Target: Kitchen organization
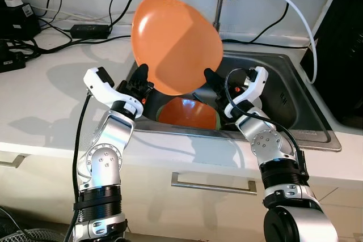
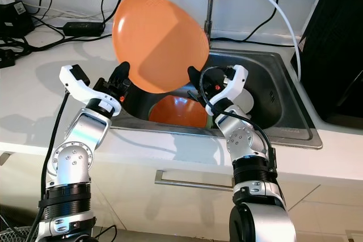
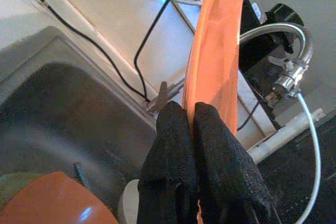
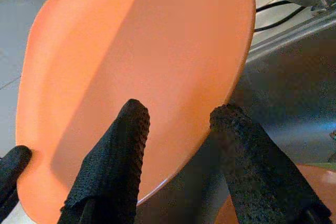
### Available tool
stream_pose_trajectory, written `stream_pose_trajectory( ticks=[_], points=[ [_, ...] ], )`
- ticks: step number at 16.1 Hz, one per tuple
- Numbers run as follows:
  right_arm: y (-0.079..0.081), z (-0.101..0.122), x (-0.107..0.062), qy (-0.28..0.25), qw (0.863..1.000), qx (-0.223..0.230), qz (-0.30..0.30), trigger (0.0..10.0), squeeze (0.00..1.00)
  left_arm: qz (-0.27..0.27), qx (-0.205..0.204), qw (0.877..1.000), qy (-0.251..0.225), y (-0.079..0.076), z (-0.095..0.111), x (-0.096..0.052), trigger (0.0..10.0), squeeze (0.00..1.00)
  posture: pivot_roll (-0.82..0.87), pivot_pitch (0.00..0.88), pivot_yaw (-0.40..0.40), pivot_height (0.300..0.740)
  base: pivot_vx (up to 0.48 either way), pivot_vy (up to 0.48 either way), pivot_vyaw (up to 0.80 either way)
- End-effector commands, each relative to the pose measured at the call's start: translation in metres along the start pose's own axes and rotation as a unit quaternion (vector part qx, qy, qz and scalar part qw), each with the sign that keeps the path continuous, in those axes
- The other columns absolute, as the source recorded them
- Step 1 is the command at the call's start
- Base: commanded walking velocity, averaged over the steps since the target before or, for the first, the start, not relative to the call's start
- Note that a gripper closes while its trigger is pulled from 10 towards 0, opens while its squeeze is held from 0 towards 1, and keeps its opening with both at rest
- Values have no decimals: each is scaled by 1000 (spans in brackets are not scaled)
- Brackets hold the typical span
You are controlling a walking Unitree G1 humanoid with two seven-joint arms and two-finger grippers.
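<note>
You see the left claw (image 1: 140, 79) pinching the lower edge of the orange plate (image 1: 176, 43), holding it up on its edge above the sink (image 1: 283, 83). Your right claw (image 1: 212, 80) is open just beside the plate's other edge. An orange bowl (image 1: 187, 113) sits in the sink below.
</note>
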State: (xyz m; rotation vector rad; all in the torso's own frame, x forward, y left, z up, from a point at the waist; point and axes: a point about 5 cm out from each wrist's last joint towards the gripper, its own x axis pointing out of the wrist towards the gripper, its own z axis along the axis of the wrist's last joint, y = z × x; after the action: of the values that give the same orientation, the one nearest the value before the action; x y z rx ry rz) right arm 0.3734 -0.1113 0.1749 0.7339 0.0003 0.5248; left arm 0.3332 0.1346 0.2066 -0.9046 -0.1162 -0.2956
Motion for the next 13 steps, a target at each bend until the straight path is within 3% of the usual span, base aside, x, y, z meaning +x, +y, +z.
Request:
stream_pose_trajectory(
  ticks=[1, 9, 13],
  points=[
    [1, 0, 3, 4, 1000, 8, 1, 10000, 0, -44, 0, 999, -12, -16, 6, 2, 10000, 0, 115, 0, 12, 740, 0, 0, 0],
    [-1, -1, 4, 5, 1000, 11, -6, 10000, 0, -64, -2, 998, 5, -21, 3, -1, 10000, 0, 126, 0, 7, 740, 0, 0, 0],
    [2, 6, 7, -18, 999, 34, 0, 10000, 0, -73, 12, 996, 40, -21, -6, -4, 10000, 0, 128, 0, 7, 740, 0, 0, 0]
  ],
)
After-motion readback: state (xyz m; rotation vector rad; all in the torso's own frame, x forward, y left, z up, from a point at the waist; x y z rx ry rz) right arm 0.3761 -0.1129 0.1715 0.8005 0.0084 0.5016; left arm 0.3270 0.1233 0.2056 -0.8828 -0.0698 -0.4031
